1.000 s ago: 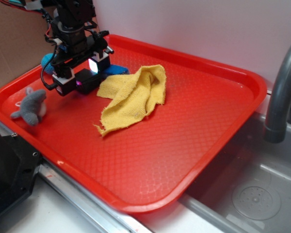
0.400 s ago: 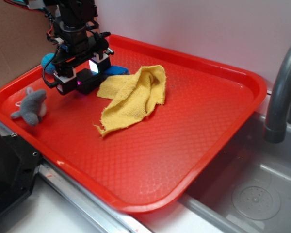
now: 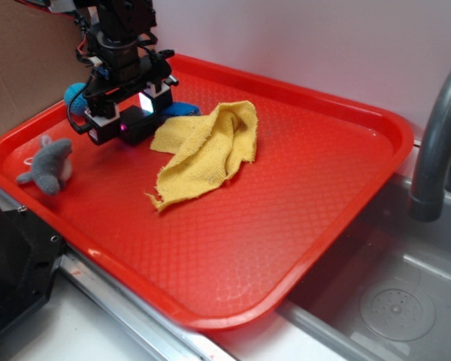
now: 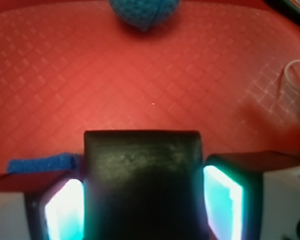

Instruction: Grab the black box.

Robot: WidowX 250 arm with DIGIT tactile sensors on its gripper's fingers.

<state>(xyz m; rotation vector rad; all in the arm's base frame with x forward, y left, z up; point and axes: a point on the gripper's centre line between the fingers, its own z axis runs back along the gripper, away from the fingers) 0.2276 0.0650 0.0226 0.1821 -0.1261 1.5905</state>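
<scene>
Black box [image 3: 137,122] is seen upper left on the red tray [image 3: 301,203], clamped between the fingers [image 4: 217,202] of the gripper [image 3: 128,120]. It is judged rigid, light, glossy-slippery; flat side faces are best gripped. Pad contact, blue ball [image 4: 142,12] and blue sponge [image 4: 40,163] are shown clearly only in wrist view.

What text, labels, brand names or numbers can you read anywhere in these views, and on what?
None: no readable text shows in either view.
The glossy black rectangular box between the gripper pads has a plain face.
The red plastic tray, yellow cloth and grey stuffed toy carry no markings.
</scene>
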